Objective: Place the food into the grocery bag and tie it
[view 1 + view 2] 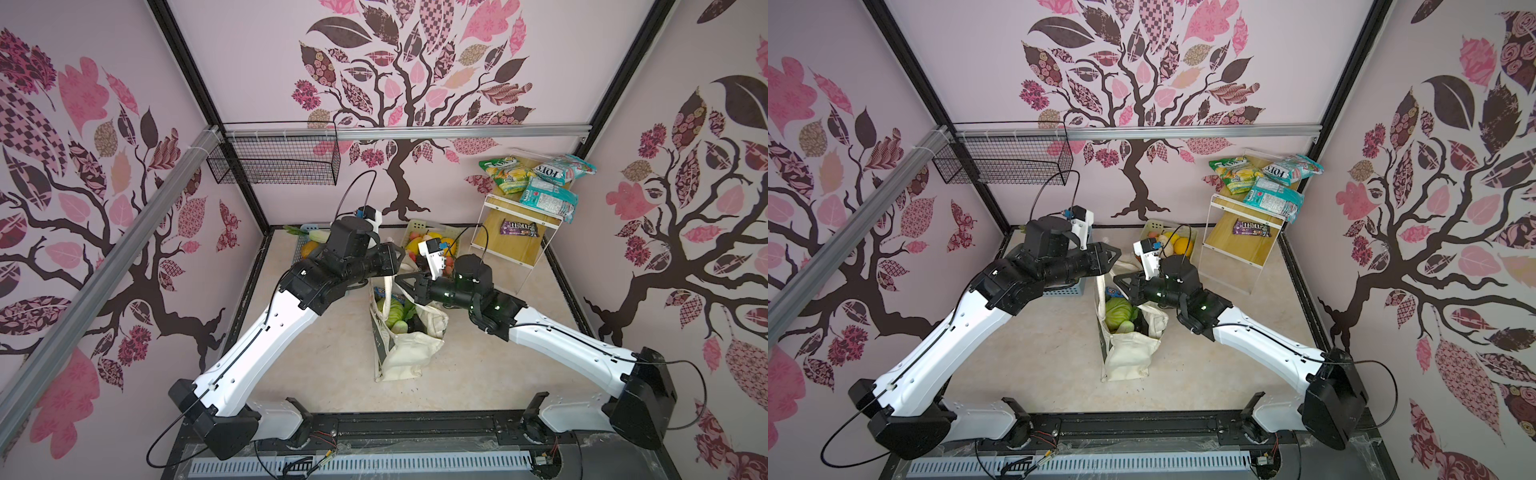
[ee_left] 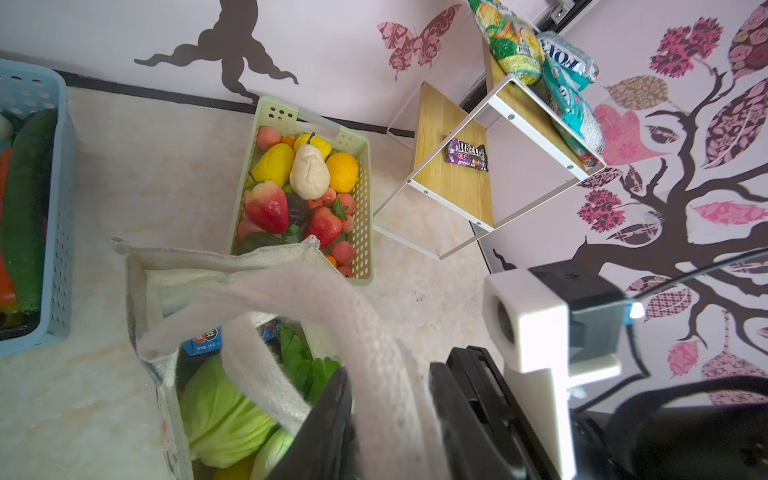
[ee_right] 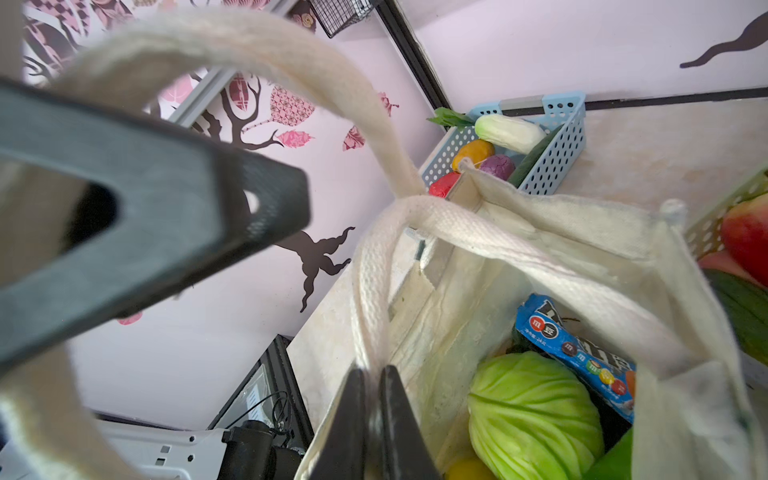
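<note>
The cream grocery bag (image 1: 409, 353) (image 1: 1129, 353) stands open mid-table, with its handles pulled up between the two arms. Inside lie food items: a green cabbage (image 3: 532, 411) (image 2: 220, 415), a blue M&M's packet (image 3: 582, 353), green leaves (image 2: 299, 361) and something yellow (image 3: 469, 469). My left gripper (image 2: 390, 370) (image 1: 399, 253) hovers over the bag's far end. Its jaws stand apart and one thick handle (image 2: 332, 316) runs between them. My right gripper (image 3: 372, 370) (image 1: 399, 279) is shut on the other handle (image 3: 374, 291), just above the bag's rim.
A pale-green basket (image 2: 361, 232) of fruit stands right behind the bag. A blue basket (image 2: 62, 208) of vegetables sits at the back left. At the back right, a small shelf (image 1: 498, 249) carries a purple M&M's packet (image 1: 521, 227) and Fox's bags (image 1: 540, 183). A wire basket (image 1: 282, 162) hangs on the wall.
</note>
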Action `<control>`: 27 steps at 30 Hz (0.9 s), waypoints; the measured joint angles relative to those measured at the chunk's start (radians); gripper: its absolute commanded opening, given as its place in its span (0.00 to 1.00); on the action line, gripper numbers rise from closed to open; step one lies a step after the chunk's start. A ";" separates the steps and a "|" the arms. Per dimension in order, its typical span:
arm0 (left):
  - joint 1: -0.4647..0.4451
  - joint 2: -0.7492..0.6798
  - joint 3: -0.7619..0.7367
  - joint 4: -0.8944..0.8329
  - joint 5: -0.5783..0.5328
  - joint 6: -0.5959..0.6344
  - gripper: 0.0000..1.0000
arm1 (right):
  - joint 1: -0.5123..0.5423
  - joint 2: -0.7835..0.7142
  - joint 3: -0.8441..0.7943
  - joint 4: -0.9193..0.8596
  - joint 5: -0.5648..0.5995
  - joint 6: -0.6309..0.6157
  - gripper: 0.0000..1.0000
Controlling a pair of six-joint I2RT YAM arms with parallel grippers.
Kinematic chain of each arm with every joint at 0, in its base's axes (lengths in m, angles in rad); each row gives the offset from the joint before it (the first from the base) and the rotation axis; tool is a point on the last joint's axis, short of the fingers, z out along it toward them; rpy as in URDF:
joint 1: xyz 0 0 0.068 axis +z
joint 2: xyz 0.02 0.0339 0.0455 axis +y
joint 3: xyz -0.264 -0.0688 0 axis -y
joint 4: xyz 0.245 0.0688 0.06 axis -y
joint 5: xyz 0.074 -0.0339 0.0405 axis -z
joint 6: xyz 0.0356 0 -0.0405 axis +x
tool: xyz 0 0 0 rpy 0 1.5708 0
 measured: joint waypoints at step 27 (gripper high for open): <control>-0.067 0.155 0.250 -0.229 -0.129 0.119 0.74 | -0.047 -0.048 -0.071 0.135 -0.091 0.053 0.07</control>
